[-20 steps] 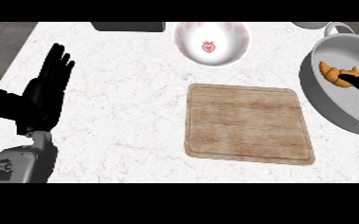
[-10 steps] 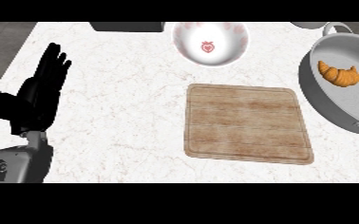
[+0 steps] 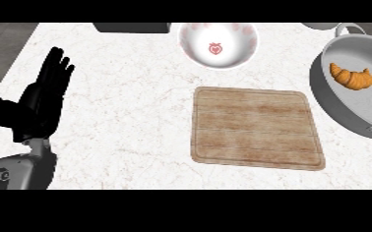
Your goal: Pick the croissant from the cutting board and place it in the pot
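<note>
White marbled stone forms the surface point(image 3: 131, 123), on which a wooden cutting board point(image 3: 254, 128) lies near the middle with nothing on it. Toward the far edge a white bowl point(image 3: 218, 44) with a small red mark inside is set, and a dark object point(image 3: 134, 27) is cut off at the far edge beside it. At the right edge the grey pot point(image 3: 330, 98) is seen, and the croissant point(image 3: 351, 76) lies inside it, on the pot's floor. The left hand point(image 3: 44, 101) is held at the left edge with fingers straight and raised, nothing being grasped; it is at rest. The right hand is not shown in the view, so nothing can be said of it. The placing is judged complete, since the croissant is already in the pot. What remains is best done by keeping the arms well apart from the pot and board, so that neither is nudged. Compared with half a second ago, the croissant is found in much the same spot in the pot, and the left hand is placed almost as before.
</note>
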You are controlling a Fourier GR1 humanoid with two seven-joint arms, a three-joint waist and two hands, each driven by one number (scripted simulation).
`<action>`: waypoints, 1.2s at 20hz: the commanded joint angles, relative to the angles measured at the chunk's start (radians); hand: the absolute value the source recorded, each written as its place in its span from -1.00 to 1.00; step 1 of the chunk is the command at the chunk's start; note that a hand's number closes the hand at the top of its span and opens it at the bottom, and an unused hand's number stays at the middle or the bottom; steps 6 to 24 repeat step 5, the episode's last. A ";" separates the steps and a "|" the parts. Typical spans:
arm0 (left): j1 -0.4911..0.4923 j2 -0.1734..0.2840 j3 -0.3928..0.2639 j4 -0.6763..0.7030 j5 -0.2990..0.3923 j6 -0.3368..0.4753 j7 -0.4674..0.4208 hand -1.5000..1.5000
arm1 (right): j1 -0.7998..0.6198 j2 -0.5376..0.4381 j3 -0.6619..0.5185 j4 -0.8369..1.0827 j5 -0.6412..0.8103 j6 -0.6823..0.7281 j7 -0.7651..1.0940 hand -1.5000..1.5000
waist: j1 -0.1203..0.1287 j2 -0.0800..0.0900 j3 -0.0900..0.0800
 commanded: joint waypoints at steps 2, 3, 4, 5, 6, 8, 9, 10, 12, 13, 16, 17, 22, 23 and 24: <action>-0.001 0.026 0.032 -0.019 0.018 -0.020 0.033 0.00 | 0.052 -0.010 0.000 0.014 -0.010 0.031 -0.047 -1.00 | -0.002 -0.002 0.000; -0.005 0.002 0.002 -0.002 0.003 -0.018 0.015 0.00 | 0.037 -0.039 0.005 0.019 -0.002 0.047 -0.026 -1.00 | 0.002 0.001 0.001; -0.014 -0.015 0.001 0.019 -0.001 -0.001 0.009 0.00 | 0.082 -0.036 -0.007 0.034 -0.013 0.080 -0.063 -1.00 | -0.004 0.001 0.001; -0.040 0.022 0.032 0.000 0.015 -0.015 0.046 0.00 | 0.050 -0.026 0.001 0.020 -0.011 0.055 -0.050 -1.00 | 0.000 0.000 0.001; -0.040 0.022 0.032 0.000 0.015 -0.015 0.046 0.00 | 0.050 -0.026 0.001 0.020 -0.011 0.055 -0.050 -1.00 | 0.000 0.000 0.001; -0.040 0.022 0.032 0.000 0.015 -0.015 0.046 0.00 | 0.050 -0.026 0.001 0.020 -0.011 0.055 -0.050 -1.00 | 0.000 0.000 0.001; -0.040 0.022 0.032 0.000 0.015 -0.015 0.046 0.00 | 0.050 -0.026 0.001 0.020 -0.011 0.055 -0.050 -1.00 | 0.000 0.000 0.001; -0.040 0.022 0.032 0.000 0.015 -0.015 0.046 0.00 | 0.050 -0.026 0.001 0.020 -0.011 0.055 -0.050 -1.00 | 0.000 0.000 0.001; -0.040 0.022 0.032 0.000 0.015 -0.015 0.046 0.00 | 0.050 -0.026 0.001 0.020 -0.011 0.055 -0.050 -1.00 | 0.000 0.000 0.001; -0.040 0.022 0.032 0.000 0.015 -0.015 0.046 0.00 | 0.050 -0.026 0.001 0.020 -0.011 0.055 -0.050 -1.00 | 0.000 0.000 0.001; -0.040 0.022 0.032 0.000 0.015 -0.015 0.046 0.00 | 0.050 -0.026 0.001 0.020 -0.011 0.055 -0.050 -1.00 | 0.000 0.000 0.001; -0.040 0.022 0.032 0.000 0.015 -0.015 0.046 0.00 | 0.050 -0.026 0.001 0.020 -0.011 0.055 -0.050 -1.00 | 0.000 0.000 0.001; -0.040 0.022 0.032 0.000 0.015 -0.015 0.046 0.00 | 0.050 -0.026 0.001 0.020 -0.011 0.055 -0.050 -1.00 | 0.000 0.000 0.001; -0.040 0.022 0.032 0.000 0.015 -0.015 0.046 0.00 | 0.050 -0.026 0.001 0.020 -0.011 0.055 -0.050 -1.00 | 0.000 0.000 0.001; -0.040 0.022 0.032 0.000 0.015 -0.015 0.046 0.00 | 0.050 -0.026 0.001 0.020 -0.011 0.055 -0.050 -1.00 | 0.000 0.000 0.001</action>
